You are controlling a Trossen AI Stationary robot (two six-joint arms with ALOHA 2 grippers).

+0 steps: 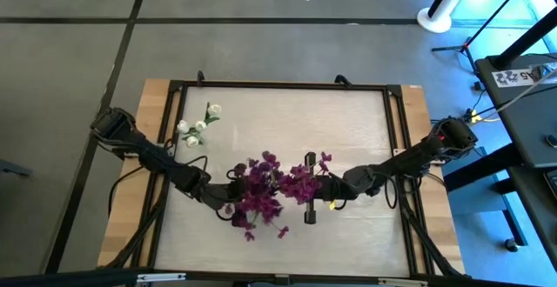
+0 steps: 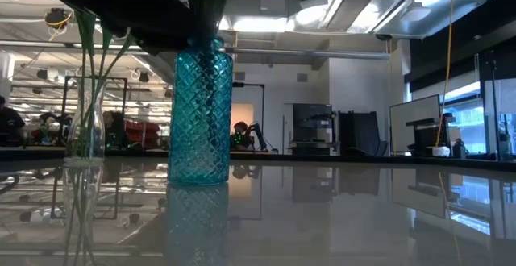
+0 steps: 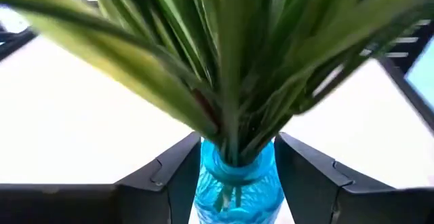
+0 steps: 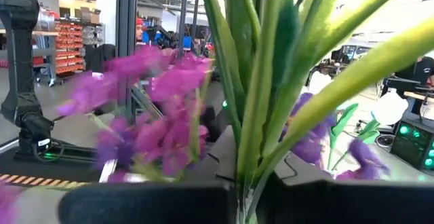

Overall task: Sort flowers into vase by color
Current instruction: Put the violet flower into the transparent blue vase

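A blue cut-glass vase (image 2: 199, 113) stands on the table and holds a bunch of purple flowers (image 1: 259, 193); their green stems (image 3: 230, 81) rise out of its neck. My left gripper (image 1: 231, 190) is at the vase's left side, its fingers open around the neck. My right gripper (image 1: 315, 189) is just right of the bunch, shut on green stems. A clear glass vase (image 2: 84, 125) at the far left holds white flowers (image 1: 198, 127). My left gripper (image 3: 237, 183) has the blue vase's neck (image 3: 237, 173) between its two open fingers (image 3: 173, 176), one on each side, coming level from the table's left. The vase stands upright on the table. My right gripper (image 4: 245, 203) pinches green stems (image 4: 252, 149) between its two fingers, coming from the table's right. The blossoms stand beyond the fingers toward the bunch. The fingers hide where the stems end.
A black frame (image 1: 278, 85) runs round the white tabletop. The table's far middle and right part is bare (image 1: 348, 122). In the low view the arms show as dark shapes (image 2: 121, 8) above the vases; a workshop with people lies beyond the table.
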